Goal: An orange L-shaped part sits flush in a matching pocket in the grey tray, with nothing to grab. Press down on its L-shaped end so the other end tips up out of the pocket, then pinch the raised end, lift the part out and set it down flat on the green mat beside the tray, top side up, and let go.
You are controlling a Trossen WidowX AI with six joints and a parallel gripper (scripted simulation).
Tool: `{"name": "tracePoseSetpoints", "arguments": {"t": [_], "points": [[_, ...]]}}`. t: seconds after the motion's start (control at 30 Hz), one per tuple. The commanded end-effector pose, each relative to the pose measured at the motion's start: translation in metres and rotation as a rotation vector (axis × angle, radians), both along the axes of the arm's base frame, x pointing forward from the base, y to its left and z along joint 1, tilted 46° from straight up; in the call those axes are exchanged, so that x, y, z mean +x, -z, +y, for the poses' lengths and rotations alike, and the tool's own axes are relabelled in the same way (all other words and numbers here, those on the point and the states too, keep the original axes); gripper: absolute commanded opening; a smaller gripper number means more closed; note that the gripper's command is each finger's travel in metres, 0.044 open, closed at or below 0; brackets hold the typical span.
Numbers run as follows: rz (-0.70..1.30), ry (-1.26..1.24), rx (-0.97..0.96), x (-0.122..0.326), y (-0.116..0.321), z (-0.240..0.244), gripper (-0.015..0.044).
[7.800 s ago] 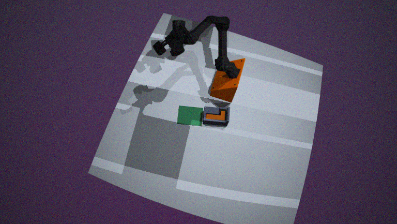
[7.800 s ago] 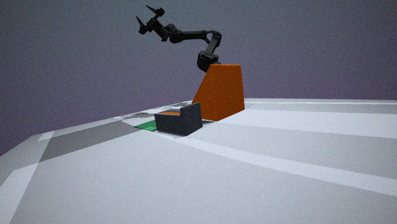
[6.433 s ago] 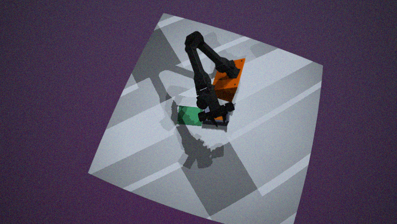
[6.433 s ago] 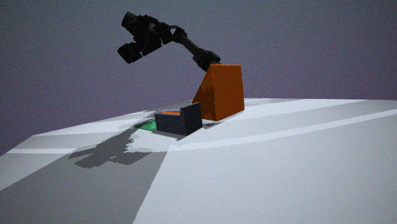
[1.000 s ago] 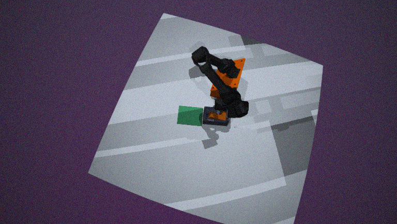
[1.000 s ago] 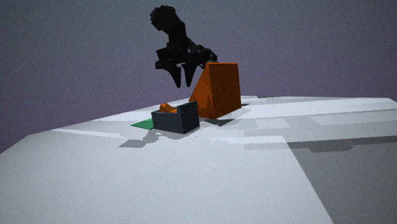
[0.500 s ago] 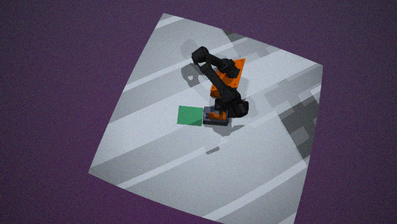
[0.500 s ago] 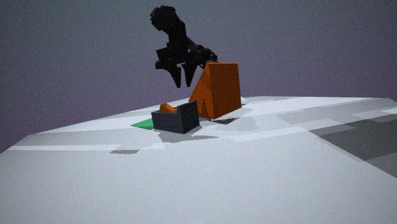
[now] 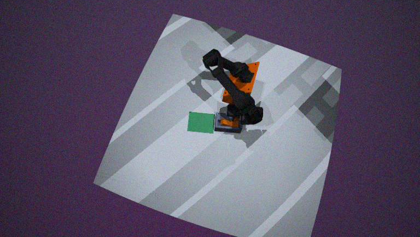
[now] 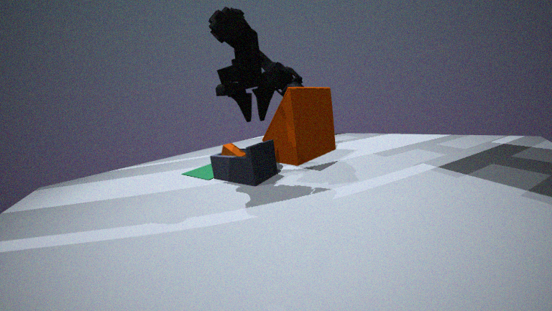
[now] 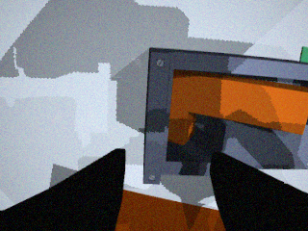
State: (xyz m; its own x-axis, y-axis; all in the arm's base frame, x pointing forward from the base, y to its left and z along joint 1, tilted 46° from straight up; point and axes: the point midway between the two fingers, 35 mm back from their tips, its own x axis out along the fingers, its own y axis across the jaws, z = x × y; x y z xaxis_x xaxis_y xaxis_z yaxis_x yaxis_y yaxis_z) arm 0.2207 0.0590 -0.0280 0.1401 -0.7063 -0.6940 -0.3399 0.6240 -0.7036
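Observation:
The orange L-shaped part (image 9: 229,122) (image 10: 231,149) (image 11: 260,98) is in the grey tray (image 9: 227,130) (image 10: 231,169) (image 11: 156,96). In the wrist view its L-shaped end is at the left of the pocket and its long arm runs right. In the exterior view it is tilted, with one end sticking up above the tray's low wall. The green mat (image 9: 200,122) (image 10: 199,172) (image 11: 305,54) lies flat beside the tray. My gripper (image 10: 255,120) (image 11: 168,161) is partly open and empty, above the tray and clear of the part. Its fingertips are hidden in the top view.
A large orange wedge-shaped block (image 9: 254,70) (image 10: 313,124) (image 11: 166,214) stands behind the tray, under the arm's base. The tray has a taller wall on one side. Shadows and light patches cross the table (image 9: 155,172) (image 10: 284,258).

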Motion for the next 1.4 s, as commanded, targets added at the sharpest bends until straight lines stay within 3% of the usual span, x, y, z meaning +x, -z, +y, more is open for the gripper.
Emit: {"name": "tracePoseSetpoints", "arguments": {"t": [0.0, 0.27, 0.53, 1.37], "points": [[0.001, -0.001, 0.000, 0.000, 0.000, 0.000, 0.0180], [0.000, 0.000, 0.001, 0.001, 0.002, -0.002, 0.0180], [-0.007, 0.004, 0.003, 0.010, 0.047, -0.050, 0.0180], [-0.007, 0.004, 0.003, 0.014, 0.065, -0.067, 0.0180]]}}
